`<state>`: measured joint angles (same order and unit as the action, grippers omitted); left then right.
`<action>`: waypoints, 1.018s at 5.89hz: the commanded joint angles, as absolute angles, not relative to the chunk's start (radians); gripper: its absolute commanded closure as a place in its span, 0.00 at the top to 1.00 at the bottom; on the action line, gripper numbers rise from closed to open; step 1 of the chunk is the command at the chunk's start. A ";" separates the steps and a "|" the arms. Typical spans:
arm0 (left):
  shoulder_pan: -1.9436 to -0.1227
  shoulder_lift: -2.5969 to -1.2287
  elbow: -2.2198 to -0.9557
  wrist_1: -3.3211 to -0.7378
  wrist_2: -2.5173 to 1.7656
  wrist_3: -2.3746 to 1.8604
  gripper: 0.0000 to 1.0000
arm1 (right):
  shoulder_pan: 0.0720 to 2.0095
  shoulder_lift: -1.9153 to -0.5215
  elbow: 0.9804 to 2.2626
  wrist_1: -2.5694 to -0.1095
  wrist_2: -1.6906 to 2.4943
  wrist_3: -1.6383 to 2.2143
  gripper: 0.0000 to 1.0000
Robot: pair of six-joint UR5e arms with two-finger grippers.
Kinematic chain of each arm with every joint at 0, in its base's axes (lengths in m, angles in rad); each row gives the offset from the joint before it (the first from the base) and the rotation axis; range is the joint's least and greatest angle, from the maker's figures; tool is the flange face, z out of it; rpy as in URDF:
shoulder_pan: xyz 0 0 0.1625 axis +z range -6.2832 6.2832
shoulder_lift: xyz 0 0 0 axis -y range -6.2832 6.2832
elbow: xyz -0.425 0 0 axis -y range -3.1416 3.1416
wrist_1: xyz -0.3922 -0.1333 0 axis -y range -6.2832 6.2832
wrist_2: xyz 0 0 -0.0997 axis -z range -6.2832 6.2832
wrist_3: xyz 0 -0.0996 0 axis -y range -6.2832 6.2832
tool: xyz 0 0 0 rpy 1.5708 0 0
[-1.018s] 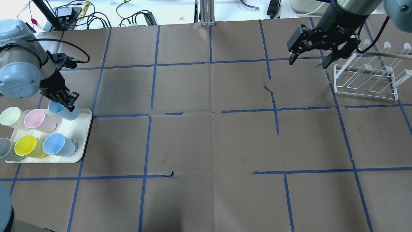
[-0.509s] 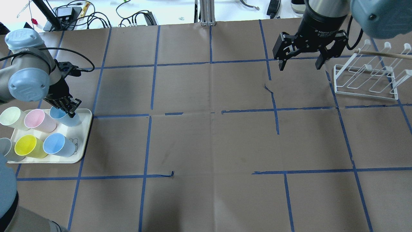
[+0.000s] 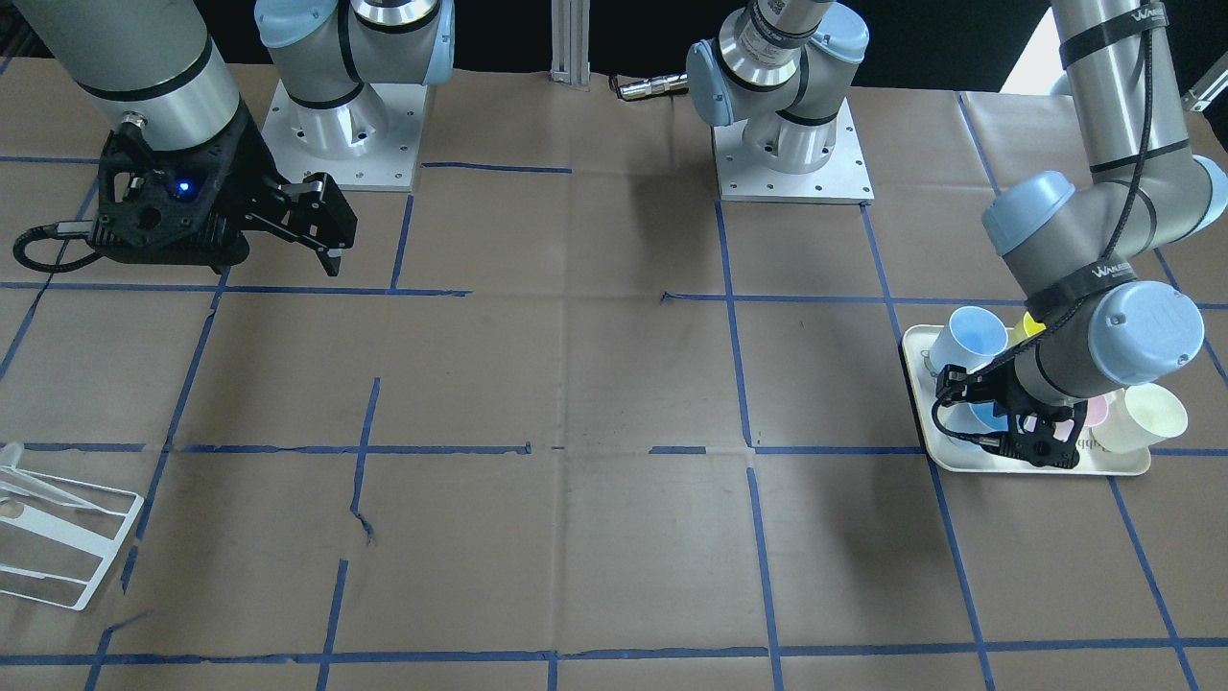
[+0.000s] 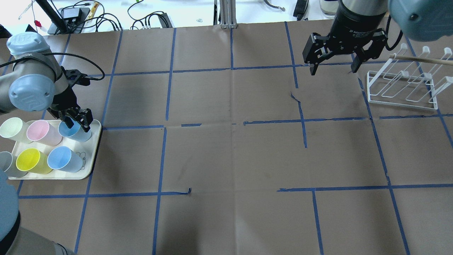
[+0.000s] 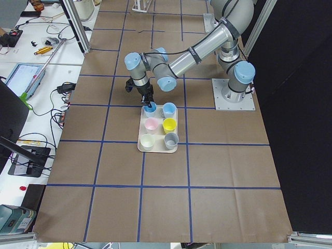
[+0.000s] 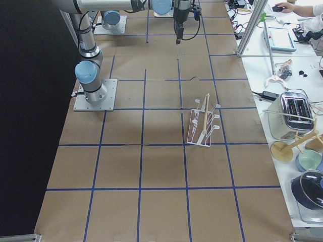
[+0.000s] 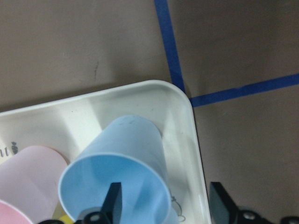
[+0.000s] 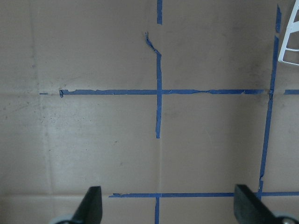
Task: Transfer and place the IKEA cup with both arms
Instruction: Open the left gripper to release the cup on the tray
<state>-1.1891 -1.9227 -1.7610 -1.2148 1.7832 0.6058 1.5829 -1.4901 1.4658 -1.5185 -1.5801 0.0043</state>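
The IKEA cup (image 4: 77,132) is a pale blue tumbler at the far right corner of the cream tray (image 4: 92,148). It also shows in the left wrist view (image 7: 126,154). My left gripper (image 4: 78,122) is open over it. One finger (image 7: 112,200) is inside the cup's mouth and the other is outside its wall. A twin blue cup (image 4: 63,159) stands nearer on the tray. My right gripper (image 4: 332,69) is open and empty above the paper at the far right, beside the white rack (image 4: 403,88).
The tray also holds a pink cup (image 4: 44,132), a yellow cup (image 4: 32,161), a pale green cup (image 4: 12,129) and a grey cup (image 4: 5,164). Brown paper with blue tape lines (image 4: 230,127) covers the table. Cables lie along the far edge.
My left gripper has lowered the blue cup onto the tray and let go, one finger still inside it, and the cup has shifted slightly. My right gripper has shifted and turned only slightly beside the rack.
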 commanded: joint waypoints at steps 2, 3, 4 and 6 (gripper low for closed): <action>-1.225 -1.745 -1.738 -1.433 1.639 0.583 0.95 | 1.585 -1.493 1.465 -1.514 -1.572 0.008 1.00; -1.283 -1.696 -1.695 -1.522 1.588 0.477 0.95 | 1.585 -1.491 1.463 -1.516 -1.572 0.008 1.00; -1.392 -1.677 -1.575 -1.668 1.565 0.301 0.95 | 1.585 -1.488 1.463 -1.517 -1.574 0.008 1.00; -1.562 -1.629 -1.464 -1.730 1.578 0.142 0.98 | 1.585 -1.493 1.471 -1.508 -1.574 0.012 1.00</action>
